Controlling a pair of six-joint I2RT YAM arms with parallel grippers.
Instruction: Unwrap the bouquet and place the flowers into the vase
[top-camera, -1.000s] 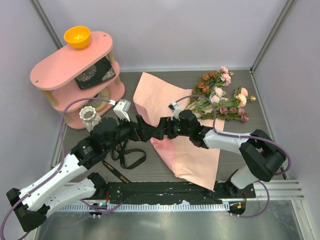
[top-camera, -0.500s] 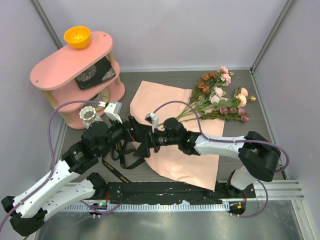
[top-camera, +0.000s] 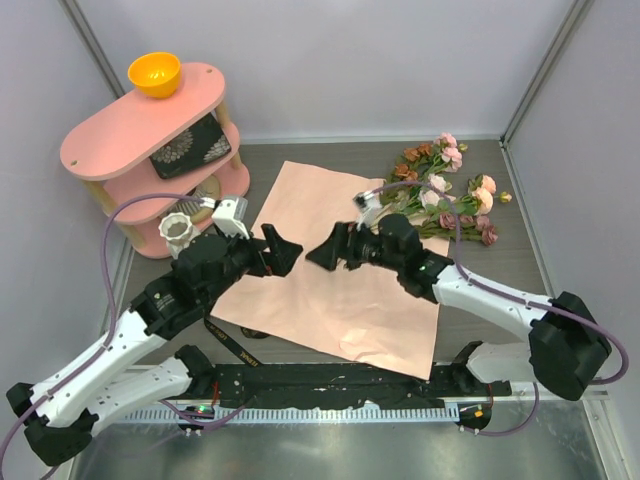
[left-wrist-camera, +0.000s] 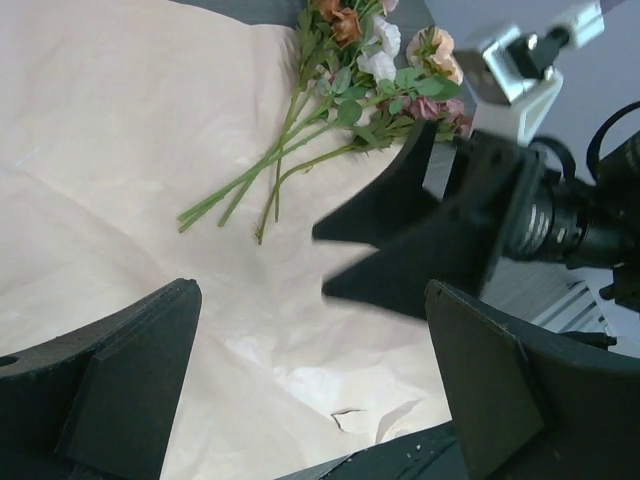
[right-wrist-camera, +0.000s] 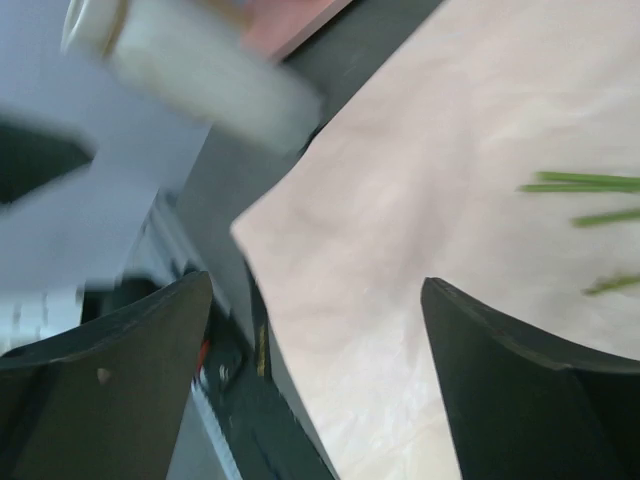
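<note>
The bouquet lies undone. Its salmon-pink paper sheet (top-camera: 330, 280) is spread flat mid-table. The flowers (top-camera: 445, 190) lie loose at the back right, with their green stems (left-wrist-camera: 265, 175) resting on the sheet's far corner. The white vase (top-camera: 180, 229) stands at the left beside the shelf. My left gripper (top-camera: 284, 246) hovers open over the sheet's left part (left-wrist-camera: 150, 150), nothing between its fingers (left-wrist-camera: 130, 385). My right gripper (top-camera: 321, 254) faces it a short way off, also open and empty, above the paper (right-wrist-camera: 450, 200). The stem tips (right-wrist-camera: 580, 185) show at the right wrist view's right edge.
A pink three-tier shelf (top-camera: 130, 130) stands at the back left with an orange bowl (top-camera: 155, 73) on top. A black ribbon (top-camera: 232, 345) pokes out from under the sheet's near left edge. Grey walls close in the table on three sides.
The sheet, folded and bunched between the grippers a second ago, now lies spread flat. The right gripper has risen higher above it; the left one has opened a little wider.
</note>
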